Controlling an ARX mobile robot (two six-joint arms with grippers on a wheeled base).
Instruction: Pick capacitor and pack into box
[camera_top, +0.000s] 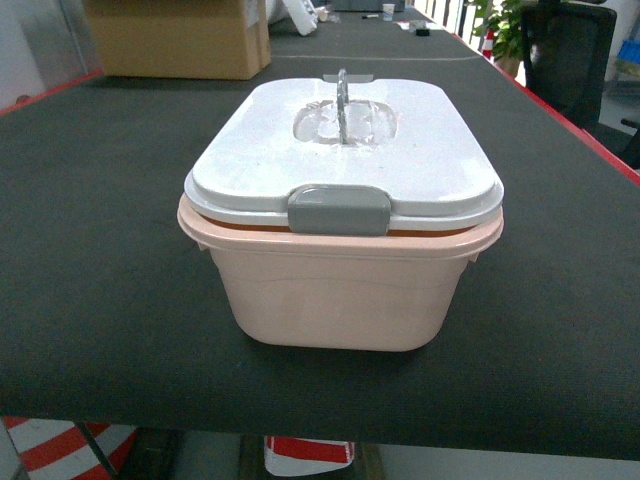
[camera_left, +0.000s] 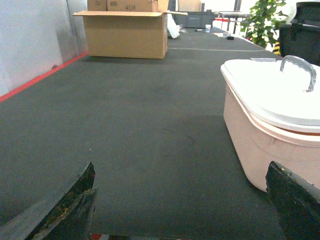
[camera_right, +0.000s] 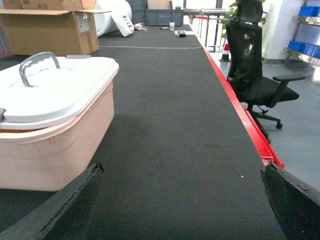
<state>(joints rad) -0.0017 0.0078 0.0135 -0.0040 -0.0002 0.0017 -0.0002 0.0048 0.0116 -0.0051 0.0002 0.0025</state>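
The pale pink box (camera_top: 340, 295) stands in the middle of the dark table, near its front edge. Its white lid (camera_top: 345, 150) is on, a grey latch (camera_top: 338, 209) sits at the front and the grey handle (camera_top: 342, 105) stands up. The box also shows at the right of the left wrist view (camera_left: 255, 137) and at the left of the right wrist view (camera_right: 55, 145). My left gripper (camera_left: 182, 197) is open over bare mat to the left of the box. My right gripper (camera_right: 182, 195) is open over bare mat to its right. No capacitor is in view. Neither gripper shows in the head view.
A brown cardboard carton (camera_top: 180, 38) stands at the far left of the table. The table's red right edge (camera_right: 240, 110) runs beside a black office chair (camera_right: 255, 65). Small items (camera_top: 420, 30) lie at the table's far end. A potted plant (camera_left: 265, 22) stands beyond.
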